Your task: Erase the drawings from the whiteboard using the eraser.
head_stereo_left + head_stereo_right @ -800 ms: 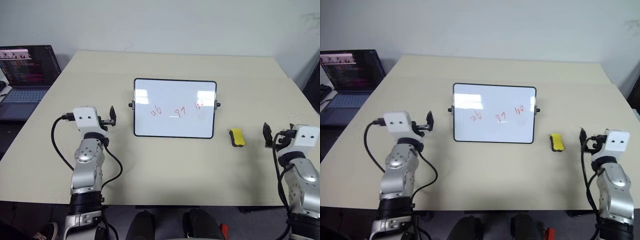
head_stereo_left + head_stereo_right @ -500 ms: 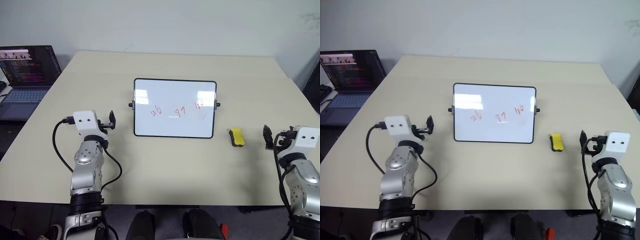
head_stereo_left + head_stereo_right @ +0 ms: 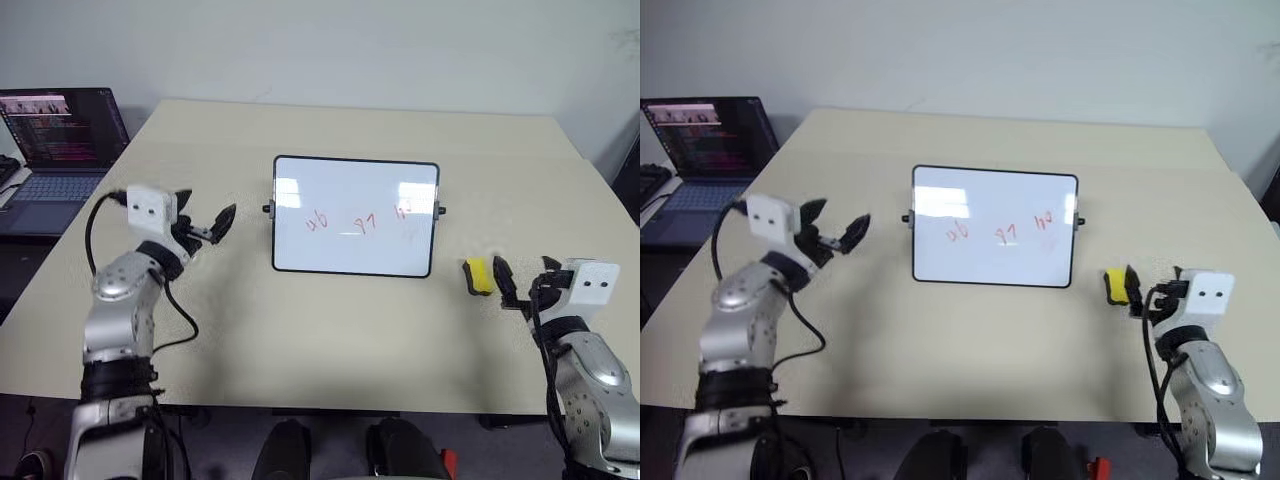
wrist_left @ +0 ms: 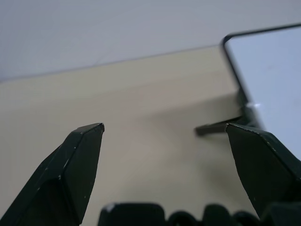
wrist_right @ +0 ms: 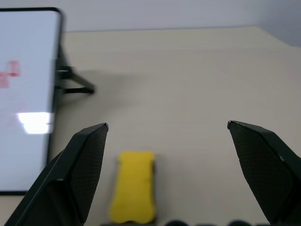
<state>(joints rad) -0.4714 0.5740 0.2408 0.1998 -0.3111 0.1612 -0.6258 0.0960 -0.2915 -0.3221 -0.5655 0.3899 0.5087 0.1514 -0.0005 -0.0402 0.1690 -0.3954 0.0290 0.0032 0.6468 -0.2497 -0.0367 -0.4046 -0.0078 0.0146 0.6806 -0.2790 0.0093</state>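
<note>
The whiteboard (image 3: 355,250) stands propped in the middle of the beige table, with red drawings (image 3: 362,222) in a row across its middle. The yellow eraser (image 3: 478,276) lies flat on the table to the board's right. My right gripper (image 3: 525,268) is open just right of the eraser and close to it. In the right wrist view the eraser (image 5: 134,186) lies low between the spread fingers, nearer the one on the board's side. My left gripper (image 3: 207,207) hangs open left of the board, pointing toward its left edge (image 4: 240,80), holding nothing.
An open laptop (image 3: 55,140) sits on a lower surface off the table's left side. The table's front edge (image 3: 330,405) runs beneath both arms. Bare tabletop surrounds the board, and a pale wall stands behind.
My left arm has swung its elbow out to the left, and its gripper now points toward the board with fingers spread. My right gripper has moved left, up to the eraser.
</note>
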